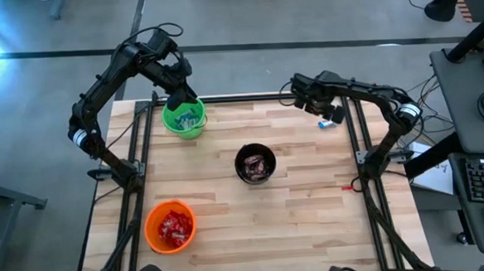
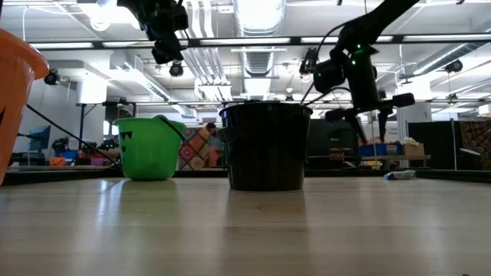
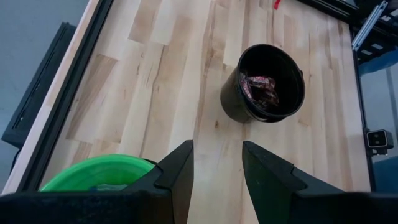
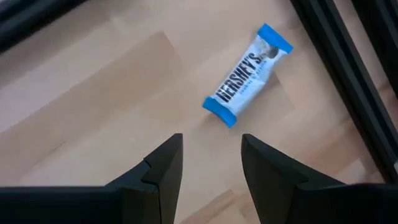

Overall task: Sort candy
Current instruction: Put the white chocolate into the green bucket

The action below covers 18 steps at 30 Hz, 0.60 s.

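Observation:
A blue-and-white wrapped candy bar (image 4: 247,74) lies flat on the table near the far right edge (image 1: 327,123). My right gripper (image 4: 211,158) hovers open just above and short of it, touching nothing. My left gripper (image 3: 216,165) is open and empty above the green cup (image 1: 184,118), which holds blue-and-white candies. The black cup (image 1: 255,164) at mid-table holds dark brown candies (image 3: 262,90). The orange cup (image 1: 171,226) near the front left holds red candies.
A small red cable tag lies by the right frame rail. Black frame rails (image 1: 360,146) run along the table's left, right and far sides. Bare wood lies between the cups and along the near edge.

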Each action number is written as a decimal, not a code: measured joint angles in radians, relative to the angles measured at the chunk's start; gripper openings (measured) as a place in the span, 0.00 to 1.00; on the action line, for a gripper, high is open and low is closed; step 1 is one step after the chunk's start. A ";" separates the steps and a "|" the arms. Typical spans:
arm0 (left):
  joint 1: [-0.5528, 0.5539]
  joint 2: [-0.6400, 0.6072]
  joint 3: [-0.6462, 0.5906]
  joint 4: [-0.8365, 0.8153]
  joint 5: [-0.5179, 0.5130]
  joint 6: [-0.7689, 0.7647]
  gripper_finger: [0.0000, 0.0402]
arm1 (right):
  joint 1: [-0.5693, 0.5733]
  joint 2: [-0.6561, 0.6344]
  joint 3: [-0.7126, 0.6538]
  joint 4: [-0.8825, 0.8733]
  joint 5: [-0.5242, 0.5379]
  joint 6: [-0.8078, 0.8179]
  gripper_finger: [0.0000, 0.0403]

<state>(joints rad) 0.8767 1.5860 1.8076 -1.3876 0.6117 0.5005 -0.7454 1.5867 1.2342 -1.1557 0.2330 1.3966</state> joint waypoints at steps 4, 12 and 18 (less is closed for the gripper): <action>0.000 0.000 0.000 0.000 0.000 0.013 0.30 | -0.023 0.000 -0.019 0.002 -0.024 0.000 0.40; 0.000 0.000 0.000 0.000 0.000 0.014 0.30 | -0.068 0.000 -0.037 0.012 -0.033 0.063 0.45; 0.000 0.000 0.000 -0.001 0.000 0.014 0.30 | -0.075 0.000 -0.094 0.059 -0.046 0.153 0.44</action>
<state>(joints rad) 0.8764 1.5860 1.8076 -1.3885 0.6119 0.5148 -0.8203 1.5864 1.1402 -1.0971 0.1866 1.5493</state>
